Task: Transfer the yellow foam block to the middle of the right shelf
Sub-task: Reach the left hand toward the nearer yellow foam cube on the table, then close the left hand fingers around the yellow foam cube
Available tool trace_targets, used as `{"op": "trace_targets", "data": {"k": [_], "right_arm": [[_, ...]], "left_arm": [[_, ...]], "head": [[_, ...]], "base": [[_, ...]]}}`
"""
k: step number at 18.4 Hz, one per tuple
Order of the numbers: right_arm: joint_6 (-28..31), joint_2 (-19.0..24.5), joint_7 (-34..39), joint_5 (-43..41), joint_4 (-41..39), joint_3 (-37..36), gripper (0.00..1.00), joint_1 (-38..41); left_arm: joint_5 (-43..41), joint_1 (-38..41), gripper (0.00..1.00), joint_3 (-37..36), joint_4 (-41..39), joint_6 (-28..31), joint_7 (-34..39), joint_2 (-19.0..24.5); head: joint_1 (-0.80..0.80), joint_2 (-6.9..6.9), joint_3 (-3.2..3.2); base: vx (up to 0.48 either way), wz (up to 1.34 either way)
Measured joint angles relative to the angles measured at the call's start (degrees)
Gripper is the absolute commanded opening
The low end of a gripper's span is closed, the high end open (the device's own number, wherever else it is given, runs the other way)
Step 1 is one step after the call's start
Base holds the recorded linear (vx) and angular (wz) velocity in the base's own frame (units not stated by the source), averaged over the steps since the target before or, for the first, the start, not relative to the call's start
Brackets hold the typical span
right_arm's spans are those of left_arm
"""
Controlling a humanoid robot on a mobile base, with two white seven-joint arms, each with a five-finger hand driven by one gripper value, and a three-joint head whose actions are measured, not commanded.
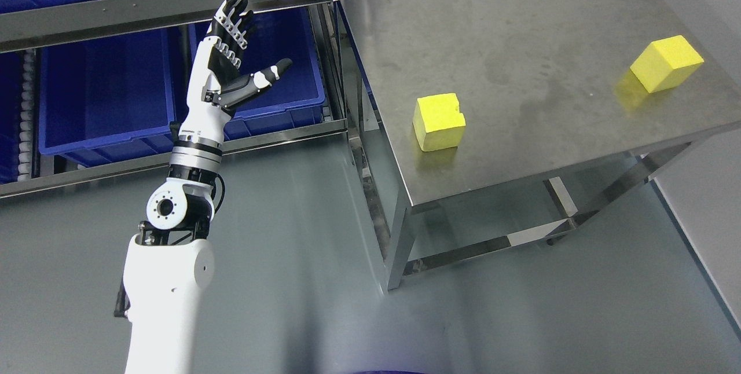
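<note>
A: Is there any writing or a brand to read?

B: None that can be made out on anything in view.

A: What does the yellow foam block look like, and where is it?

B: There are two. One yellow foam block, a cube with a small notch in its upper right corner, sits centre frame on the steel table, near the table's lower left edge. A second yellow block rests tilted at the right, close to the table's right edge.

A: And the hand?

B: The left hand is raised in the upper left, fingers spread and empty, in front of blue bins on a metal shelf. Open grey floor fills the lower frame.
</note>
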Motion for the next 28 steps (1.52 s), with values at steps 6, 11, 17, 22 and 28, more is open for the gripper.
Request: {"op": "trace_targets", "data": {"k": [6, 11, 17, 22, 28], "right_arm": [[0.00, 0.00, 0.00, 0.00, 0.00, 0.00, 1.00, 0.00], [0.00, 0.00, 0.00, 0.00, 0.00, 0.00, 1.00, 0.01], [0.00, 0.00, 0.00, 0.00, 0.00, 0.00, 1.00, 0.00], [0.00, 0.00, 0.00, 0.00, 0.00, 0.00, 1.00, 0.01], [0.00, 0.00, 0.00, 0.00, 0.00, 0.00, 1.00, 0.00]], "left_arm": [[-0.05, -0.23, 1.00, 0.12, 0.02, -0.07, -3.42, 0.00], [-4.85, -2.37, 1.00, -1.58, 0.22, 0.29, -13.74, 0.00], [-10.06, -8.22, 1.00, -6.96, 2.61, 2.61, -22.04, 0.00], [-11.45, -11.30, 1.00, -12.07, 4.71, 5.46, -28.23, 0.00], [-12.03, -12.63, 1.00, -16.55, 6.82, 6.63, -29.42, 0.00]], "head": [[0.00, 0.00, 0.00], [0.00, 0.00, 0.00], [0.00, 0.00, 0.00], [0.00, 0.00, 0.00], [0.00, 0.00, 0.00]], "base": [[-0.023, 0.00], [-0.020, 0.01], [-0.002, -0.01], [-0.012, -0.13], [-0.004, -0.01]]}}
